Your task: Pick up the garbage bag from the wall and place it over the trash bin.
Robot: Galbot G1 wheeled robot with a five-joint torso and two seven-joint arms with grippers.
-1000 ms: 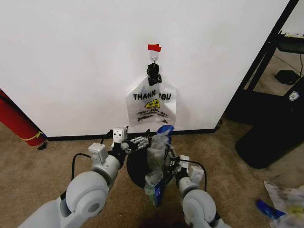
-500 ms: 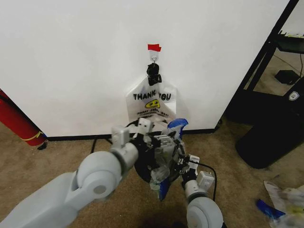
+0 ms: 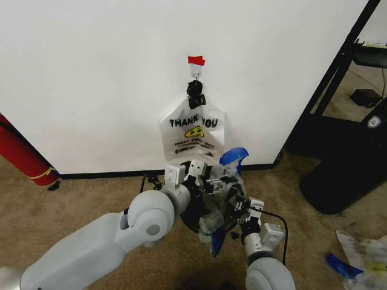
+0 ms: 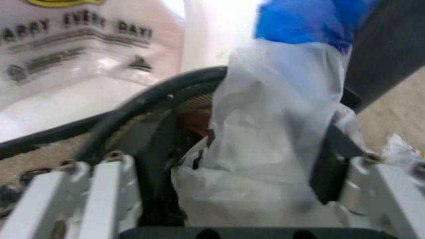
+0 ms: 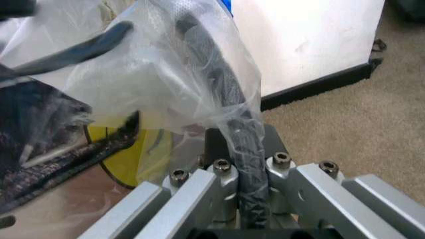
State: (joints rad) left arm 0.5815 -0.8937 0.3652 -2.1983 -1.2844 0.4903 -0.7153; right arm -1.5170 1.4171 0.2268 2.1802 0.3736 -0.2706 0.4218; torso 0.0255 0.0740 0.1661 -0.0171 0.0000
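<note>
Three plastic bags are in sight: the garbage bag (image 3: pixel 222 193) with blue side panels, bunched over the trash bin (image 3: pixel 195 214) between the two arms, a whitish "THANK YOU" bag (image 3: pixel 192 134) hanging from a hook (image 3: pixel 195 74) on the wall (image 3: pixel 91 78) under one scrap of red tape (image 3: pixel 196 60), and one more lying on the floor at the lower right. One black bin stands on the floor just before the baseboard (image 3: pixel 103 175). Two grippers work at it: the left gripper (image 4: pixel 239 174) has its fingers partly open and closing, with a fold of the translucent bag lying between them over the bin's rim; the right gripper (image 5: pixel 249 172) has its fingers closed tight on the bin's dark rim with bag film wrapped over it. Brown carpet (image 3: pixel 72 205) covers the floor. One red cylinder (image 3: pixel 21 154) leans at the left, and a black stand (image 3: pixel 344 163) is at the right.
</note>
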